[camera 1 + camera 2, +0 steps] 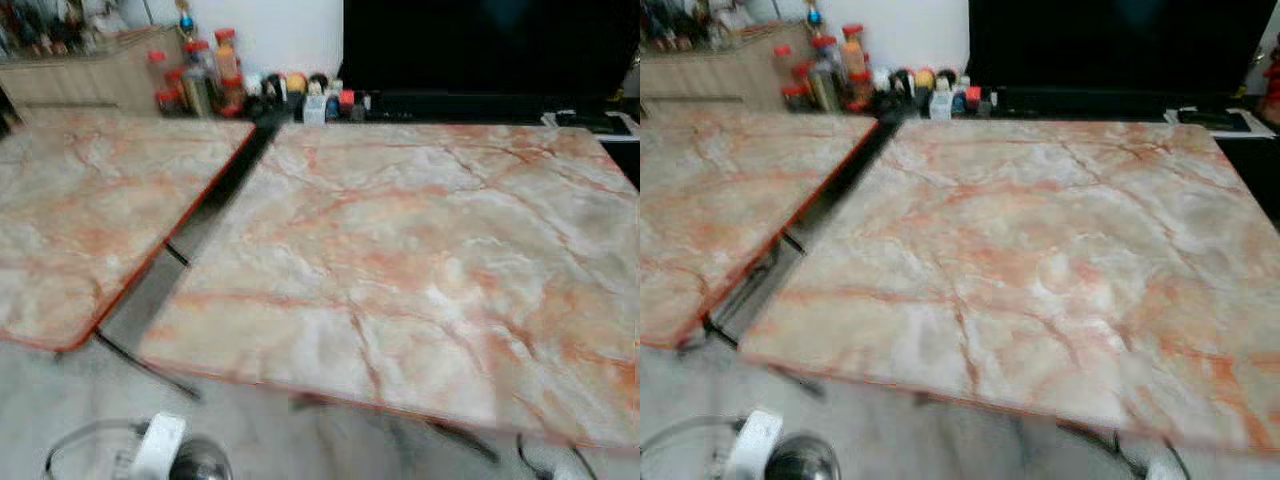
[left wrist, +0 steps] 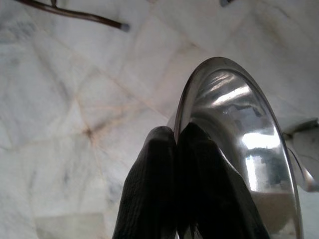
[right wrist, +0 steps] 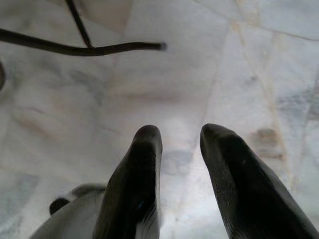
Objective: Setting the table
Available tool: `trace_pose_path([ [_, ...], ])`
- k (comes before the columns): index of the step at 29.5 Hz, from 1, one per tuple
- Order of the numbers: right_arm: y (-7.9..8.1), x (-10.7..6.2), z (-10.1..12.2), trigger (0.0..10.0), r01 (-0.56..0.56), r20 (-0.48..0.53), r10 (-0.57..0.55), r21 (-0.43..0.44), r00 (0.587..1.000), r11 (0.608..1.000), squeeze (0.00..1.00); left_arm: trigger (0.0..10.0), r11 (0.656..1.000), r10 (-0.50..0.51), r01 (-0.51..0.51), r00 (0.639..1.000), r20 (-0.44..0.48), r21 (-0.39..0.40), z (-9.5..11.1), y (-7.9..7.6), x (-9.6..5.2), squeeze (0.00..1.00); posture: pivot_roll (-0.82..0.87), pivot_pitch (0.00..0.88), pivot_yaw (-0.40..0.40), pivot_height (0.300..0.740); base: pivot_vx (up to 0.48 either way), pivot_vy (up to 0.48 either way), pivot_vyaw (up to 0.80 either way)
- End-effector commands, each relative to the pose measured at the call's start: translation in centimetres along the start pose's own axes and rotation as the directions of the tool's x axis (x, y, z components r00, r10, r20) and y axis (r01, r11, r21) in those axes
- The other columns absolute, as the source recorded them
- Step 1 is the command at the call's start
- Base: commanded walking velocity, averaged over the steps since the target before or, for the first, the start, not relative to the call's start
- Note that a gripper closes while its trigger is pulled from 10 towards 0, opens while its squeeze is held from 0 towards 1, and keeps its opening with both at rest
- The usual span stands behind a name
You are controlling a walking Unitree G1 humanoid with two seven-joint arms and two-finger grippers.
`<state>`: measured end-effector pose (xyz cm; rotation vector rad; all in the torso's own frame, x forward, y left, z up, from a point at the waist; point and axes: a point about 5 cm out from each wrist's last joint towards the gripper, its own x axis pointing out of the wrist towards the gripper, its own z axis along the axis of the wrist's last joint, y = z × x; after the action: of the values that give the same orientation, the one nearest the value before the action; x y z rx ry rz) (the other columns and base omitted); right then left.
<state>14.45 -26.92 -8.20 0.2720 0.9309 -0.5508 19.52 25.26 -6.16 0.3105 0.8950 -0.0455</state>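
Steel bowl pinched at rim, carried low before the table.
Left gripper jaws closed on the rim; rigid, light, slippery, so grip the rim deep. Right gripper jaws apart, empty.

2 marble-patterned tables stand on pale marble floor; bottles line the white wall

Head stereo pair looks forward and down over marble tabletop, sharing it. Both wrist cams face the pale floor, close behind fingers.
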Motion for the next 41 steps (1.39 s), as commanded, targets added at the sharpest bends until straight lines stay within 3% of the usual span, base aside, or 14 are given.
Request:
trace_pose_path([
  [1, -0.4, 0.0, -0.1, 10.0, 0.011, -0.002, -0.011, 0.003, 1.000, 1.000, 0.00, 10.0, 1.000, 0.006, -0.006, 1.000, -0.005, 0.000, 0.0, 0.4, -0.1, 0.00, 0.00, 0.071, 0.068, 0.740, 0.000, -0.431, 0.00],
  [11, -0.4, 0.0, -0.1, 10.0, 0.011, -0.004, -0.011, -0.001, 1.000, 1.000, 0.00, 10.0, 1.000, -0.001, 0.001, 1.000, -0.002, 0.006, 0.1, 0.1, 0.0, 0.00, 0.00, 0.074, 0.066, 0.740, 0.000, -0.427, 0.00],
  [27, -0.5, 0.0, -0.1, 10.0, 0.014, 0.001, -0.014, 0.002, 1.000, 1.000, 0.00, 10.0, 0.999, -0.016, 0.015, 1.000, -0.025, -0.042, -0.5, -0.8, 0.0, 0.00, 0.00, 0.079, 0.063, 0.740, 0.000, 0.000, 0.00],
  [41, -0.5, -0.1, -0.2, 10.0, 0.010, -0.012, -0.010, 0.003, 1.000, 1.000, 0.00, 10.0, 0.997, 0.015, -0.018, 0.999, -0.048, -0.071, -1.4, 0.3, -0.3, 0.00, -0.01, 0.063, 0.065, 0.740, 0.000, 0.000, -0.06],
])
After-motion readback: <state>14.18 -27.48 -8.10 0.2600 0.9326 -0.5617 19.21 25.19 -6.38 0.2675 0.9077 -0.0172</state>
